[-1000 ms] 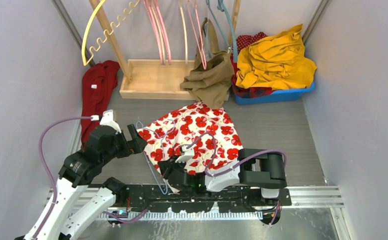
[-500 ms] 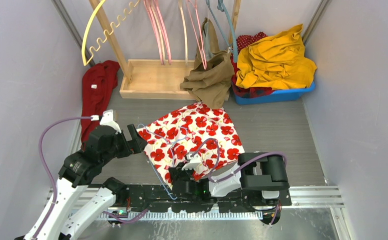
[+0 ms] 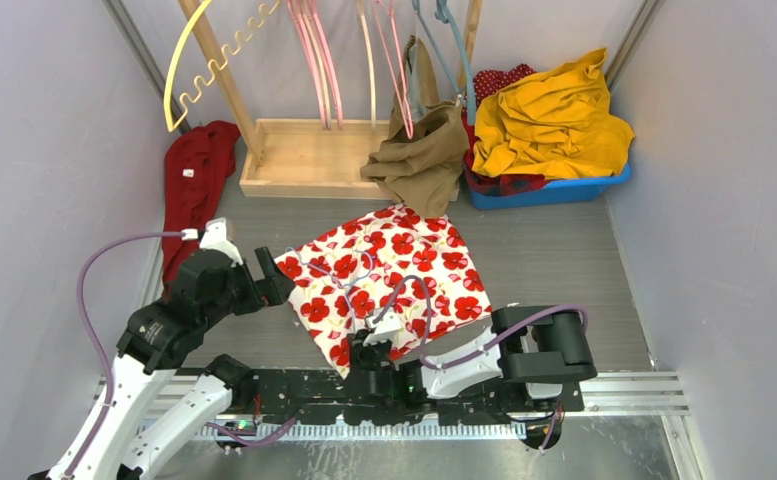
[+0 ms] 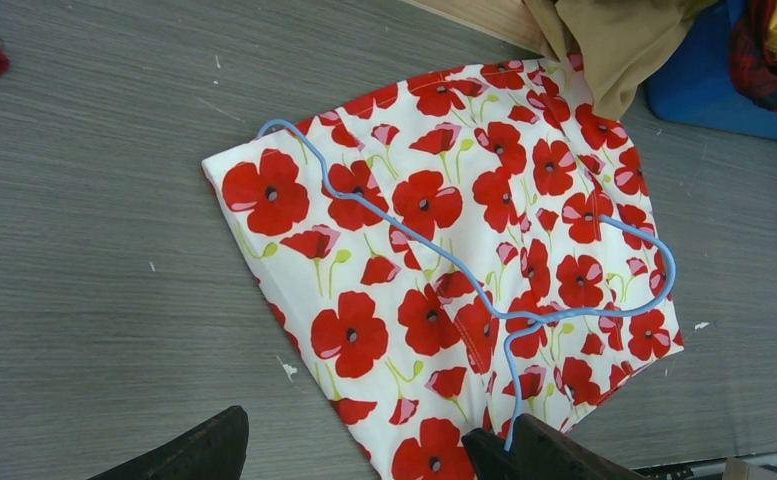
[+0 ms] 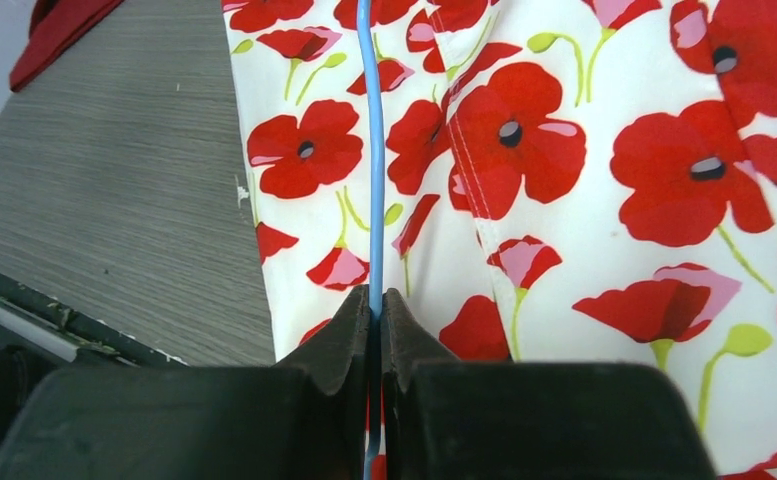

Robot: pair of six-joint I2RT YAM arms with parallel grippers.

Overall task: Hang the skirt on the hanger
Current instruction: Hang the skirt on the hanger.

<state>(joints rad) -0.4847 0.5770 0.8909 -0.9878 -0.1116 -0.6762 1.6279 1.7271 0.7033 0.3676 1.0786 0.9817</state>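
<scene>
1. White cotton-look skirt point(image 3: 384, 270), printed with red poppies: it lies flat near the middle of the desk point(image 3: 564, 260), turned cornerwise, its nearest corner reaching toward the near edge.
2. Blue wire hanger point(image 4: 442, 252): its hook and shoulders lie on top of the skirt, but its lower bar goes under the cloth at the left corner. Its shoulder bar runs slantwise across the cloth from the skirt's left corner toward its right side. The hook curves off toward the skirt's right side.
3. Right hand point(image 5: 378, 300): pressed together on one of the hanger's shoulders, the thin wire pinched between the two fingers. It sits at the skirt's near corner, so the skirt and the hanger's long bar lie straight ahead of it, toward the far edge.
4. Left hand point(image 3: 276, 278): spread wide and holding nothing. It is just beside the skirt's left corner, toward the left edge of the desk, and is the nearer one to that end of the hanger bar.
5. Status, as a judgement: the hanger is gripped but the skirt is not yet fully on it. The coming move likely turns on the free left hand taking the skirt edge beside it while the right keeps the wire steady.
</scene>
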